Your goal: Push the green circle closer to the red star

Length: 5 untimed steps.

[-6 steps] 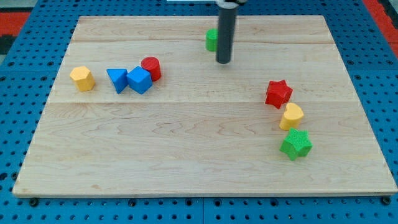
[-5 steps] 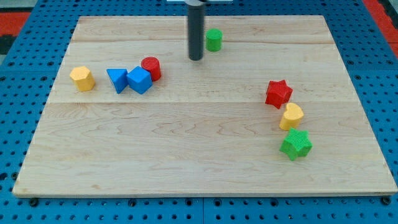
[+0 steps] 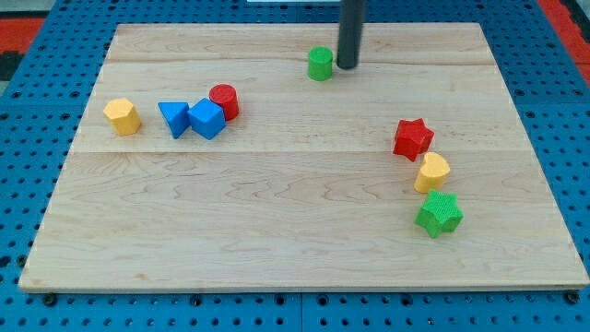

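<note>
My tip (image 3: 348, 66), a bare rod with no jaws and holding nothing, is sitting just right of the green circle (image 3: 320, 64) at the frame's upper centre, on the side facing the red star (image 3: 412, 138) at right. Pushing from here is likely sending the circle leftward, away from the star.

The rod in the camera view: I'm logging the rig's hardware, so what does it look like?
My tip ends a straight, smooth, round rod, dark grey to black, of even thickness and cut flat. No cables, markings or fingers show; its upper part runs out of the view's top.
</note>
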Motion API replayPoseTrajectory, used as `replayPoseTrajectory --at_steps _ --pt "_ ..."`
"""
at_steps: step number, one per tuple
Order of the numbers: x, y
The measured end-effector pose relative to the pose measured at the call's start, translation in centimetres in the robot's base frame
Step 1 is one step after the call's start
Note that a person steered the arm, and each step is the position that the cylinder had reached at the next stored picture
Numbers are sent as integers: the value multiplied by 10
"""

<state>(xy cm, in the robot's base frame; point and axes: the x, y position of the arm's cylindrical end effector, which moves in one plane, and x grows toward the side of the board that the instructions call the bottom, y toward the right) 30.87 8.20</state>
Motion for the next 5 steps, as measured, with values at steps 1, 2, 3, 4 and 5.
replayPoseTrajectory --at_steps 1,2,3,4,5 --pt "0 -38" --pt "-16 -103" --pt "-16 -109" --pt "-49 -133" --pt "-71 -91"
